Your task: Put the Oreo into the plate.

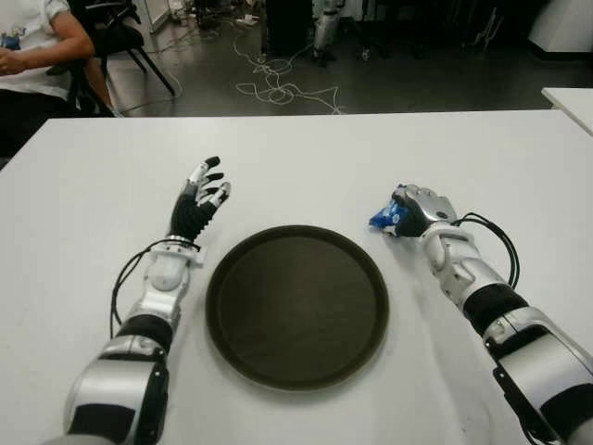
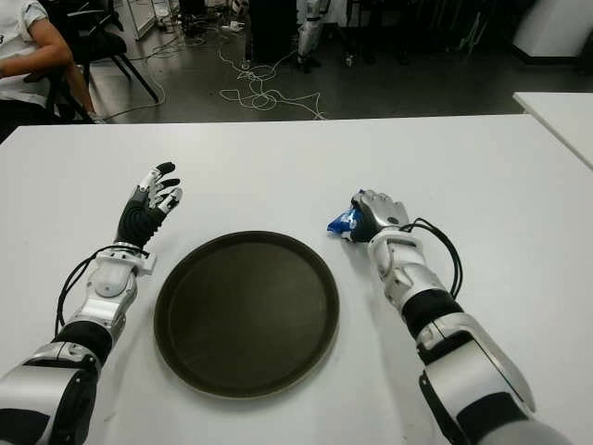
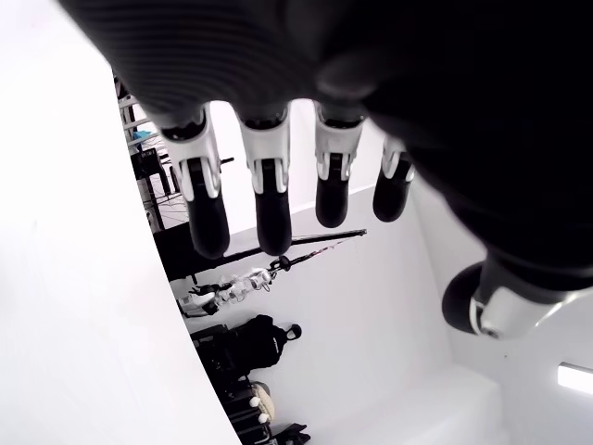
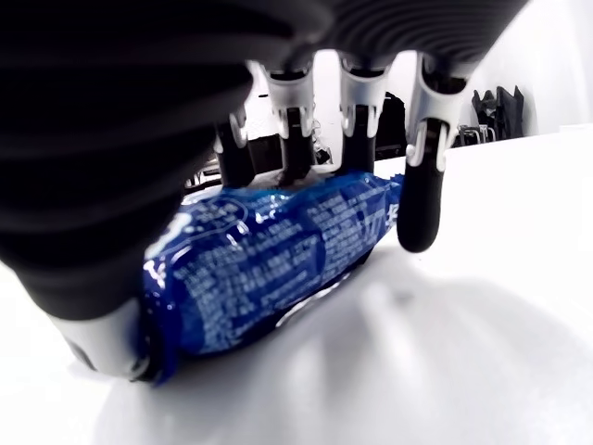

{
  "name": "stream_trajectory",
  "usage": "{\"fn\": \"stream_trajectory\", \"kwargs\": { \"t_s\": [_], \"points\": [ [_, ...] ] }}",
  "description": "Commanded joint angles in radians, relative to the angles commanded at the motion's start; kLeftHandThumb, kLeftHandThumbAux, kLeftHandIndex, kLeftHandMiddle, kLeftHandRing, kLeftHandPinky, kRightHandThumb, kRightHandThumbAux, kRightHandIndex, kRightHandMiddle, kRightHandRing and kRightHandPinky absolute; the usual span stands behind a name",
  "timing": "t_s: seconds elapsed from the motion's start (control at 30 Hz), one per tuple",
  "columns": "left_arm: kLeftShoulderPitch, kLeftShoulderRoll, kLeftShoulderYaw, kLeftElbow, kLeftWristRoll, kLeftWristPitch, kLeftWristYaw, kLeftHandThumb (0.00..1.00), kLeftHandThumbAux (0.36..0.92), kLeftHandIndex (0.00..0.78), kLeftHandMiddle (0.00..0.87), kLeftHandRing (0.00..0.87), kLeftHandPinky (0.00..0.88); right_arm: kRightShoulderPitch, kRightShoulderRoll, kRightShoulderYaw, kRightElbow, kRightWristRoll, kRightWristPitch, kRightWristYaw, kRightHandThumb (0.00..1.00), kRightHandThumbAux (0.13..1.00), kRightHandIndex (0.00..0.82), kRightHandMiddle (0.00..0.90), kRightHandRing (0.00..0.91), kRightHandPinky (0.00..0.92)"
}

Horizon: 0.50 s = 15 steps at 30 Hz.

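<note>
On the white table, the right hand lies just right of the round dark brown plate, near its far right edge, fingers curled over the blue foil Oreo packet, which lies on the tabletop outside the plate. The left hand shows left of the plate, fingers spread and holding nothing. A seated person is at the far left.

My right hand, right of centre in the frame, lies palm-down with its fingers curled in a grasp. My left hand, left of centre, is raised with fingers straight and spread, empty.
</note>
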Motion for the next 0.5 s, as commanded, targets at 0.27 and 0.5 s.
{"fn": "stream_trajectory", "kwargs": {
  "t_s": [0.27,0.5],
  "points": [
    [0.001,0.002,0.001,0.002,-0.001,-0.011,-0.003,0.584,0.476,0.112,0.123,0.138,0.195,-0.016,0.008,0.006,0.067,0.001,-0.062,-0.029,0.577,0.674,0.338,0.323,0.353,0.344],
    [0.0,0.002,0.002,0.003,-0.007,-0.004,-0.015,0.598,0.487,0.113,0.119,0.133,0.183,-0.031,0.005,0.036,0.113,-0.018,-0.111,-0.024,0.183,0.381,0.025,0.024,0.028,0.029]
  ]
}}
